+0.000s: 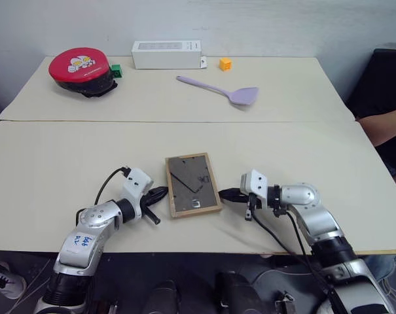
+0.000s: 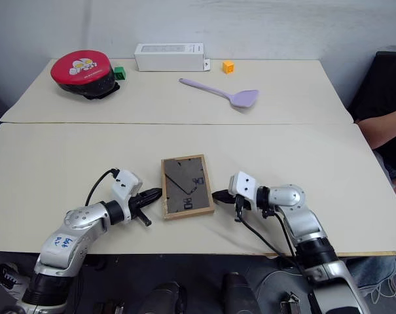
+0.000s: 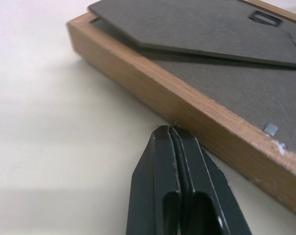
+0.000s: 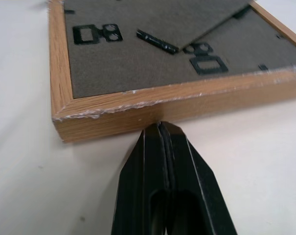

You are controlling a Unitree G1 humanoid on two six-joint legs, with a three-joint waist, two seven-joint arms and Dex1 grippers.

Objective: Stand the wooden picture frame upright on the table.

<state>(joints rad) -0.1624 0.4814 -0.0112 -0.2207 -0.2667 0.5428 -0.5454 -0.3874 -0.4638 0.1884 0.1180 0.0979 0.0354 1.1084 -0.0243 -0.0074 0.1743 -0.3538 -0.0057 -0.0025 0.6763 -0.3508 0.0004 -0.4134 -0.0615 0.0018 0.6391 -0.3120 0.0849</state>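
Observation:
The wooden picture frame (image 1: 192, 184) lies flat on the table (image 1: 54, 163), back side up, its dark grey backing and stand flap (image 3: 196, 29) showing. My left gripper (image 1: 160, 193) is shut, its tip against the frame's left wooden edge (image 3: 152, 93). My right gripper (image 1: 225, 194) is shut too, its tip touching the frame's right edge (image 4: 177, 105). The frame sits between the two tips near the table's front edge. Its picture side is hidden underneath.
At the back stand a red round lidded container (image 1: 81, 70), a small green block (image 1: 116, 70), a white oblong box (image 1: 167, 54), an orange cube (image 1: 225, 63) and a lilac spatula (image 1: 220, 91). A person's arm (image 1: 383, 127) shows at the right edge.

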